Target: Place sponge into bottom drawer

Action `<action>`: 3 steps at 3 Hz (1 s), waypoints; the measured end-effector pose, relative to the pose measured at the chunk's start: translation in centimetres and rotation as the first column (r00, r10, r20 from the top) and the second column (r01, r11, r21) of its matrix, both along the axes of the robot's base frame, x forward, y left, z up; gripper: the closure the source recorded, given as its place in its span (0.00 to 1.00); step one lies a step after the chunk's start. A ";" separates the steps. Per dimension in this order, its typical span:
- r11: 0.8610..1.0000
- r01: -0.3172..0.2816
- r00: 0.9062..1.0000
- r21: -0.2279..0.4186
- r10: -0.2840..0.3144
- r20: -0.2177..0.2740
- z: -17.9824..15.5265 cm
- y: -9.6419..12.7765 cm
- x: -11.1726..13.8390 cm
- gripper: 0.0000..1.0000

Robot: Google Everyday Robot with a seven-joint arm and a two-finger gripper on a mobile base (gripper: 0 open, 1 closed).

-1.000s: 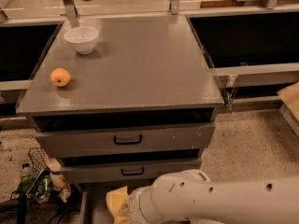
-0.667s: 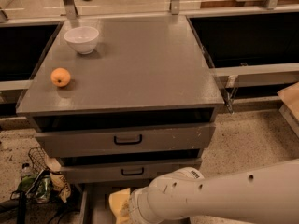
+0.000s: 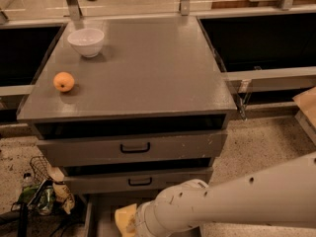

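The pale yellow sponge (image 3: 124,218) shows at the bottom edge, partly hidden by my white arm. It is over the open bottom drawer (image 3: 98,216), the lowest drawer of the grey cabinet, whose grey floor and left wall show. My gripper (image 3: 132,226) is at the sponge, at the end of the arm that comes in from the right, and is mostly hidden by the wrist.
Two upper grey drawers (image 3: 134,148) with black handles are closed above. On the cabinet top (image 3: 148,68) stand a white bowl (image 3: 86,41) and an orange fruit (image 3: 64,81). Bottles and clutter (image 3: 42,194) lie on the floor at the left. Dark bins flank the cabinet.
The arm and the sponge have shifted slightly down over the bottom drawer. Nothing else has moved.
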State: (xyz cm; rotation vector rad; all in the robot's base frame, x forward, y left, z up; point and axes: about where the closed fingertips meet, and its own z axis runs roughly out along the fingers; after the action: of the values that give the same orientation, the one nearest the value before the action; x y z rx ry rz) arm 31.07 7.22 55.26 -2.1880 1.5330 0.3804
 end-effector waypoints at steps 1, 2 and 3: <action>0.999 0.043 0.996 -0.008 -0.044 -0.080 -6.5 0.0 0.1 1.00; 0.999 0.043 0.996 -0.008 -0.044 -0.080 -6.5 0.0 0.1 1.00; 0.996 0.088 0.994 -0.030 -0.090 -0.058 -7.7 -1.0 0.7 1.00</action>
State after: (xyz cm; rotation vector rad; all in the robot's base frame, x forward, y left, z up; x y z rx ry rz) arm 31.79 6.17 47.53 -2.1380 1.6706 0.4010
